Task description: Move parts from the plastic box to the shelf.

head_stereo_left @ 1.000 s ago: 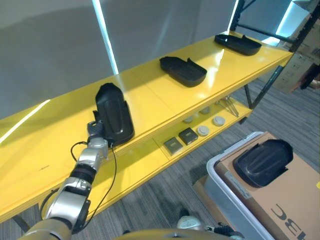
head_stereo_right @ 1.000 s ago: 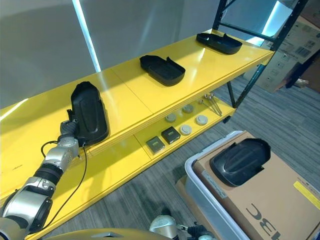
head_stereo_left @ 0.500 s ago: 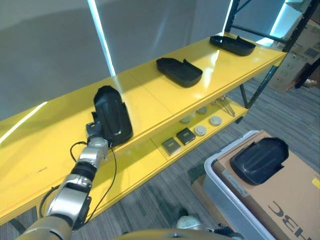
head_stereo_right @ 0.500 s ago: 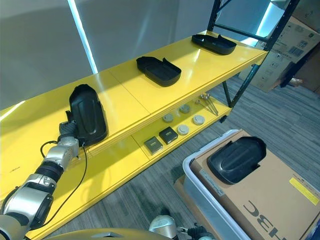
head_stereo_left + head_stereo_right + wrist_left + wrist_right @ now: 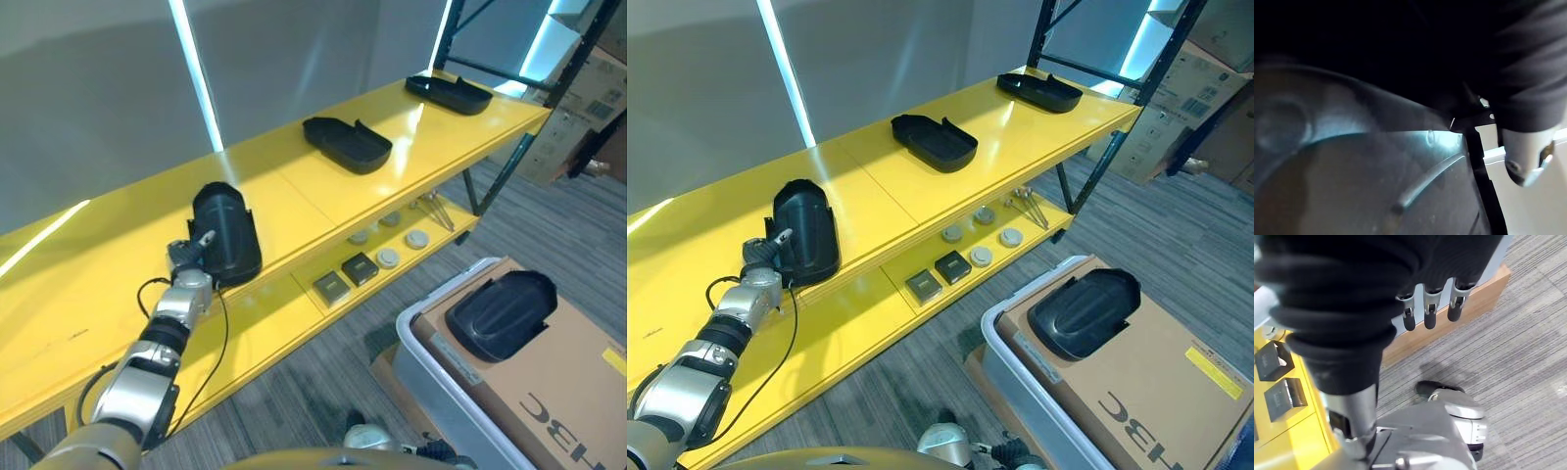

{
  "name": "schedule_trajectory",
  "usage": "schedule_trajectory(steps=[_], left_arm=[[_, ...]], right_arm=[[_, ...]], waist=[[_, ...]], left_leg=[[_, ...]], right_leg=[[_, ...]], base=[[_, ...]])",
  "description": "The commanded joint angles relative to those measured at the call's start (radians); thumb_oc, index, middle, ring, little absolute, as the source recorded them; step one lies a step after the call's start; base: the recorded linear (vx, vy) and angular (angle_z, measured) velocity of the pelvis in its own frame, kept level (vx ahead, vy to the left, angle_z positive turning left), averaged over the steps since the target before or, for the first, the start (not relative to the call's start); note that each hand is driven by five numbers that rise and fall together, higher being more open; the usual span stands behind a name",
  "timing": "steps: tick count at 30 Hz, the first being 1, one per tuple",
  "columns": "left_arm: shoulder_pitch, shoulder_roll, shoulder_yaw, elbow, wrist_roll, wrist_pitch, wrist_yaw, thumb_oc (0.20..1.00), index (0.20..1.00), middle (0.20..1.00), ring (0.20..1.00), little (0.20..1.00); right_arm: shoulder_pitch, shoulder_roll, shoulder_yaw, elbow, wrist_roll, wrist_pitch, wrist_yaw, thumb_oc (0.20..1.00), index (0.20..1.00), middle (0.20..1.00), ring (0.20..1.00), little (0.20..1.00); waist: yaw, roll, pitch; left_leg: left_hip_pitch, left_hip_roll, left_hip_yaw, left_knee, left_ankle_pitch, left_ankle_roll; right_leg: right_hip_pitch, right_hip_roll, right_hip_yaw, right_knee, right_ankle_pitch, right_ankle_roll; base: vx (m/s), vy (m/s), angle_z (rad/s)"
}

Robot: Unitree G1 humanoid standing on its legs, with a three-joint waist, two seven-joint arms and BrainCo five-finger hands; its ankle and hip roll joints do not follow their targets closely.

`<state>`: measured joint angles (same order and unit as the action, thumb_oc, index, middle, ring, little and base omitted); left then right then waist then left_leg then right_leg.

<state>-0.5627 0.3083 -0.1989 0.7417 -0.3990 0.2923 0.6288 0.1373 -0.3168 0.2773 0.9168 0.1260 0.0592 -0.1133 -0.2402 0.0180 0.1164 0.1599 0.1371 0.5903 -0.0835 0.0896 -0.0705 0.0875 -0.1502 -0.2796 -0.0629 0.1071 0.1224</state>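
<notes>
My left hand (image 5: 188,257) sits at the near end of the black part (image 5: 225,233) lying on the yellow shelf (image 5: 294,196); can't tell if the fingers grip it. Right hand (image 5: 1430,308) hangs relaxed, empty. Next part (image 5: 502,313) waits on cardboard in the plastic box (image 5: 431,372): prob. light, stiff, smooth shell, so best grabbed by the rim.

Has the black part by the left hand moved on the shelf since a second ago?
Yes. The black part has tipped down flatter onto the yellow shelf, near end staying at the front edge.
</notes>
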Motion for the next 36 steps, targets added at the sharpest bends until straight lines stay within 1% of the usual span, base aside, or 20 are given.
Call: schedule_trajectory(steps=[1, 2, 4, 9, 13, 14, 16, 17, 21, 26, 27, 28, 30, 31, 34, 36], left_arm=[[-0.094, -0.009, 0.001, 0.107, 0.007, -0.033, 0.003, 1.0, 1.0, 1.0, 1.0, 1.0], [-0.095, -0.007, 0.0, 0.106, 0.008, -0.034, 0.004, 1.0, 1.0, 1.0, 1.0, 1.0], [-0.097, -0.003, 0.001, 0.102, 0.016, -0.036, 0.004, 1.0, 1.0, 1.0, 1.0, 1.0], [-0.109, 0.02, -0.003, 0.065, 0.067, -0.069, 0.048, 1.0, 1.0, 1.0, 1.0, 1.0], [-0.118, 0.051, 0.013, 0.033, 0.075, -0.061, 0.069, 1.0, 1.0, 1.0, 1.0, 1.0], [-0.104, 0.03, -0.038, -0.245, -0.001, -0.134, 0.057, 1.0, 1.0, 1.0, 1.0, 1.0], [-0.099, 0.031, -0.034, -0.232, -0.002, -0.136, 0.049, 1.0, 1.0, 1.0, 1.0, 1.0], [-0.099, 0.032, -0.029, -0.216, 0.002, -0.139, 0.038, 1.0, 1.0, 1.0, 1.0, 1.0], [-0.106, 0.035, -0.017, -0.2, 0.016, -0.147, 0.039, 1.0, 1.0, 1.0, 1.0, 1.0], [-0.116, 0.047, 0.007, -0.209, 0.046, -0.189, 0.107, 1.0, 1.0, 1.0, 1.0, 1.0], [-0.122, 0.055, 0.017, -0.207, 0.053, -0.199, 0.122, 1.0, 1.0, 1.0, 1.0, 1.0], [-0.137, 0.077, 0.029, -0.207, 0.095, -0.228, 0.165, 1.0, 1.0, 1.0, 1.0, 1.0], [-0.154, 0.097, 0.04, -0.212, 0.125, -0.254, 0.201, 1.0, 1.0, 1.0, 1.0, 1.0], [-0.155, 0.098, 0.041, -0.212, 0.127, -0.257, 0.204, 1.0, 1.0, 1.0, 1.0, 1.0], [-0.187, 0.17, 0.07, -0.267, 0.213, -0.282, 0.266, 1.0, 1.0, 1.0, 1.0, 1.0], [-0.192, 0.21, 0.089, -0.309, 0.25, -0.28, 0.287, 1.0, 1.0, 1.0, 1.0, 1.0]], right_arm=[[-0.004, 0.007, 0.053, -0.07, 0.042, -0.039, 0.076, 1.0, 1.0, 1.0, 1.0, 1.0], [-0.001, 0.006, 0.053, -0.072, 0.046, -0.035, 0.087, 1.0, 1.0, 1.0, 1.0, 1.0], [0.001, 0.004, 0.051, -0.072, 0.066, -0.054, 0.108, 1.0, 1.0, 1.0, 1.0, 1.0], [0.004, -0.004, 0.06, -0.069, 0.082, -0.081, 0.109, 1.0, 1.0, 1.0, 1.0, 1.0], [0.009, -0.006, 0.055, -0.073, 0.078, -0.085, 0.11, 1.0, 1.0, 1.0, 1.0, 1.0], [-0.023, -0.043, -0.016, -0.267, 0.187, -0.018, 0.063, 1.0, 1.0, 1.0, 1.0, 1.0], [-0.014, -0.044, -0.017, -0.269, 0.182, -0.013, 0.071, 1.0, 1.0, 1.0, 1.0, 1.0], [-0.005, -0.044, -0.02, -0.269, 0.182, 0.009, 0.08, 1.0, 1.0, 1.0, 1.0, 1.0], [0.01, -0.035, -0.017, -0.228, 0.154, 0.002, 0.088, 1.0, 1.0, 1.0, 1.0, 1.0], [0.024, -0.031, -0.012, -0.223, 0.128, 0.003, 0.106, 1.0, 1.0, 1.0, 1.0, 1.0], [0.027, -0.031, -0.009, -0.22, 0.118, 0.0, 0.11, 1.0, 1.0, 1.0, 1.0, 1.0], [0.03, -0.032, -0.002, -0.219, 0.115, 0.003, 0.119, 1.0, 1.0, 1.0, 1.0, 1.0], [0.031, -0.033, 0.007, -0.215, 0.112, 0.001, 0.12, 1.0, 1.0, 1.0, 1.0, 1.0], [0.031, -0.033, 0.008, -0.215, 0.113, 0.0, 0.119, 1.0, 1.0, 1.0, 1.0, 1.0], [0.034, -0.041, 0.015, -0.211, 0.13, 0.001, 0.117, 1.0, 1.0, 1.0, 1.0, 1.0], [0.037, -0.044, 0.013, -0.207, 0.132, -0.001, 0.117, 1.0, 1.0, 1.0, 1.0, 1.0]], waist=[[-0.025, 0.005, 0.046], [-0.025, 0.004, 0.046], [-0.025, 0.004, 0.047], [-0.013, 0.0, 0.045], [-0.007, 0.001, 0.041], [0.022, -0.048, 0.131], [0.02, -0.048, 0.122], [0.018, -0.048, 0.114], [0.015, -0.045, 0.098], [0.009, -0.043, 0.09], [0.008, -0.043, 0.087], [0.008, -0.041, 0.083], [0.01, -0.04, 0.08], [0.01, -0.04, 0.08], [0.02, -0.036, 0.076], [0.026, -0.034, 0.073]], left_leg=[[0.014, 0.087, -0.01, 0.091, -0.088, -0.033], [0.014, 0.086, -0.01, 0.091, -0.088, -0.033], [0.016, 0.086, -0.011, 0.09, -0.088, -0.034], [0.019, 0.084, -0.019, 0.084, -0.085, -0.038], [0.023, 0.082, -0.021, 0.082, -0.083, -0.039], [-0.018, 0.035, -0.097, 0.106, -0.133, 0.01], [-0.01, 0.038, -0.091, 0.093, -0.125, 0.004], [-0.004, 0.041, -0.084, 0.084, -0.118, 0.0], [0.007, 0.043, -0.071, 0.071, -0.113, -0.002], [0.011, 0.045, -0.065, 0.078, -0.116, -0.001], [0.012, 0.045, -0.062, 0.079, -0.116, -0.001], [0.016, 0.045, -0.06, 0.078, -0.115, -0.003], [0.016, 0.046, -0.06, 0.079, -0.115, -0.005], [0.016, 0.046, -0.06, 0.079, -0.115, -0.005], [0.013, 0.044, -0.066, 0.08, -0.116, -0.008], [0.014, 0.043, -0.068, 0.077, -0.115, -0.01]], right_leg=[[0.004, -0.007, 0.024, 0.023, -0.093, 0.031], [0.004, -0.007, 0.024, 0.022, -0.093, 0.03], [0.005, -0.007, 0.024, 0.022, -0.093, 0.03], [0.015, -0.007, 0.013, 0.015, -0.092, 0.031], [0.021, -0.008, 0.007, 0.012, -0.091, 0.032], [-0.083, -0.078, 0.024, 0.095, -0.042, 0.082], [-0.073, -0.073, 0.021, 0.084, -0.041, 0.081], [-0.066, -0.069, 0.019, 0.077, -0.042, 0.08], [-0.055, -0.062, 0.015, 0.07, -0.047, 0.077], [-0.046, -0.058, 0.022, 0.068, -0.053, 0.073], [-0.043, -0.057, 0.024, 0.066, -0.053, 0.073], [-0.034, -0.056, 0.025, 0.06, -0.054, 0.072], [-0.028, -0.056, 0.025, 0.054, -0.055, 0.071], [-0.027, -0.056, 0.024, 0.054, -0.055, 0.071], [-0.016, -0.056, 0.019, 0.039, -0.053, 0.072], [-0.009, -0.055, 0.016, 0.029, -0.051, 0.072]], base=[[0.0, 0.027, -0.06], [0.0, 0.017, -0.07], [0.0, 0.003, -0.05], [0.0, 0.0, 0.0], [0.01, -0.009, 0.0], [0.03, -0.042, 0.03], [0.05, -0.075, 0.06], [0.08, -0.102, -0.01], [0.05, -0.049, -0.04], [0.04, -0.011, -0.01], [0.07, 0.003, -0.01], [0.07, 0.003, -0.01], [0.03, 0.0, 0.0], [0.0, 0.0, 0.0], [0.0, 0.0, 0.0], [0.02, 0.01, 0.01]])
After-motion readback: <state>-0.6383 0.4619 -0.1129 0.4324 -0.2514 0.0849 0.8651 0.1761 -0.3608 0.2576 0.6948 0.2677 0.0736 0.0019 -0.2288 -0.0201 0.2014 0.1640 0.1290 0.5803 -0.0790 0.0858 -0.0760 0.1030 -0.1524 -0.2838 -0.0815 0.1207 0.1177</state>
